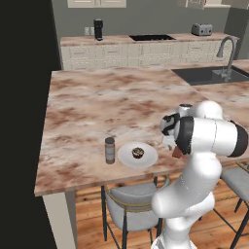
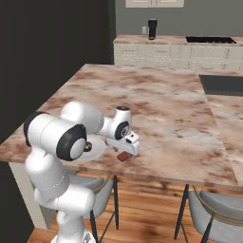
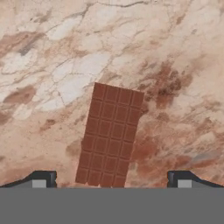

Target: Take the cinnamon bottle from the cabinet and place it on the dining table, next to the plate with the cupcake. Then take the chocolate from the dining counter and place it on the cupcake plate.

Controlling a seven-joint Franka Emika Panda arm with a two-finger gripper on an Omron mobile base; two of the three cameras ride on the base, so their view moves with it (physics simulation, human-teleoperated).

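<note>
- The big pink-brown marble surface (image 1: 97, 102) with its thick pale edge is seen in all three views.
- A small slim jar with a dark cap and a pale grey-brown body, the cinnamon bottle (image 1: 110, 150), is stood upright on the surface near the front edge.
- A small round white plate (image 1: 146, 158) is set just beside the bottle, on its right in the left base view.
- A tiny round dark-brown cupcake (image 1: 137, 152) is seen in the middle of the plate.
- A flat dark-brown chocolate bar (image 3: 109, 135), marked into little squares, is laid flat on the marble.
- In the right base view the chocolate (image 2: 124, 156) is seen near the front edge, just beside the plate (image 2: 97, 147), with the white hand right above it.
- The tool (image 3: 111, 178) is held low over the chocolate, with its two dark tips spread wide.
- One tip is seen on each side of the bar, both apart from it, and nothing is held.
- Grey-seated stools (image 1: 129, 206) are tucked under the front edge of the surface.
- A dark sink (image 1: 209, 75) with a curved silver tap (image 1: 227, 53) is set into the far right part of the surface.
</note>
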